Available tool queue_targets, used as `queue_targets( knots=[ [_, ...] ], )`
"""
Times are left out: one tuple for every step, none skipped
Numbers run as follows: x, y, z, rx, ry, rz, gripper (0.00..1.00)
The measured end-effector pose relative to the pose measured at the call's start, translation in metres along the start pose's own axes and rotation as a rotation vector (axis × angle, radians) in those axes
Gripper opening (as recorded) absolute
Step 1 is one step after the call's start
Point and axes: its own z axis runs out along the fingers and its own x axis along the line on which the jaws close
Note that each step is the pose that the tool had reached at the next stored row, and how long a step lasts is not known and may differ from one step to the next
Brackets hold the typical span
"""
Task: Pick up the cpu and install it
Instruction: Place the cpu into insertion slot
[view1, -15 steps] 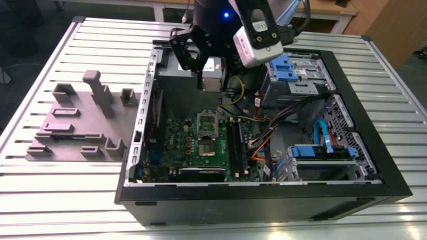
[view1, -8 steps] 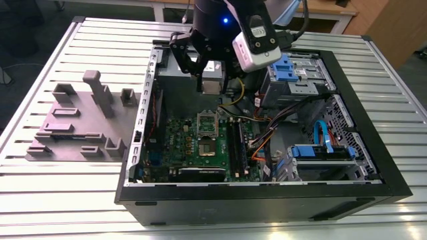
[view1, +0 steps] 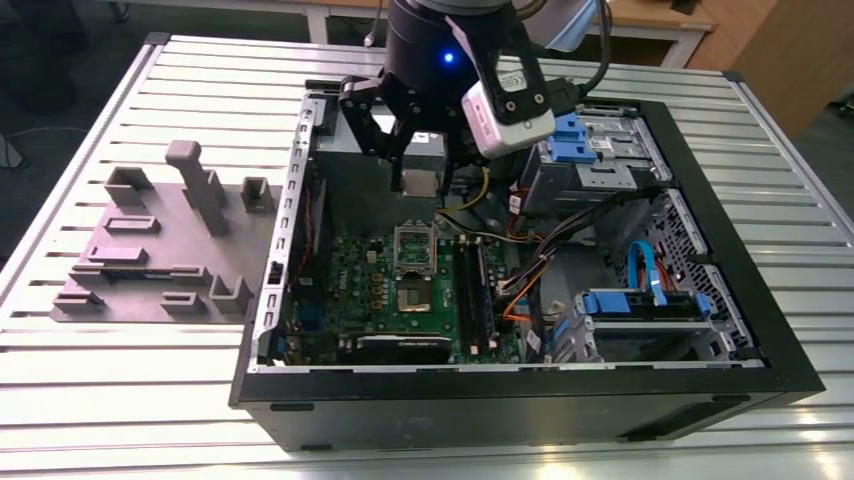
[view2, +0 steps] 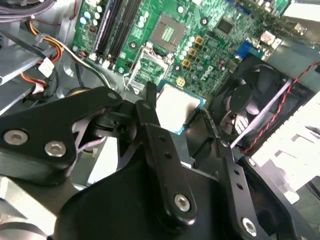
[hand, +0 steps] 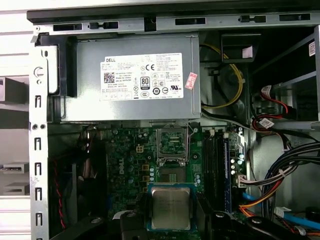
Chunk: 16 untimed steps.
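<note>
My gripper (view1: 419, 178) is shut on the cpu (view1: 418, 183), a small square chip with a silver-grey metal top, and holds it above the open computer case. In the first wrist view the cpu (hand: 170, 207) sits flat between the black fingers (hand: 134, 220), just short of the open socket (hand: 172, 144) on the green motherboard (hand: 127, 170). In the second wrist view the cpu (view2: 177, 106) hangs over the board with the socket (view2: 169, 32) further off. In the exterior view the socket (view1: 415, 250) lies below the gripper.
The black case (view1: 534, 400) lies open on a slatted metal table (view1: 134, 390). A grey power supply (hand: 130, 80) sits beside the socket, with memory slots (hand: 216, 165), loose cables (view1: 534, 265), blue drive brackets (view1: 641, 300) and a fan (view2: 250, 100) nearby. A grey fixture block (view1: 154, 250) stands at the exterior view's left.
</note>
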Motion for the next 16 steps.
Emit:
queue_targets(
  knots=[
    [0.0000, 0.0000, 0.0000, -0.0001, 0.0000, 0.000, 0.47],
    [0.0000, 0.0000, 0.0001, -0.0002, 0.0000, 0.000, 0.47],
    [0.0000, 0.0000, 0.0001, -0.0003, 0.0000, 0.000, 0.47],
    [0.0000, 0.0000, 0.0001, -0.0003, 0.0000, 0.000, 0.47],
    [0.0000, 0.0000, 0.0001, -0.0005, 0.0000, 0.000, 0.47],
    [0.0000, 0.0000, 0.0001, -0.0005, 0.0000, 0.000, 0.47],
    [0.0000, 0.0000, 0.0001, -0.0004, 0.0000, 0.000, 0.47],
    [0.0000, 0.0000, 0.0001, -0.0005, 0.0000, 0.000, 0.47],
    [0.0000, 0.0000, 0.0001, -0.0005, 0.0000, 0.000, 0.47],
    [0.0000, 0.0000, 0.0001, -0.0004, 0.0000, 0.000, 0.47],
    [0.0000, 0.0000, 0.0001, -0.0004, -0.0001, 0.000, 0.47],
    [0.0000, 0.0000, 0.0001, -0.0005, -0.0001, 0.000, 0.47],
    [0.0000, 0.0000, 0.0002, -0.0005, -0.0001, 0.000, 0.47],
    [0.0000, -0.0001, 0.0002, -0.0003, 0.0000, 0.000, 0.47],
    [-0.0001, -0.0001, 0.0009, -0.0001, -0.0001, 0.000, 0.47],
    [-0.0001, -0.0001, 0.0018, 0.0004, 0.0000, 0.000, 0.47]
  ],
)
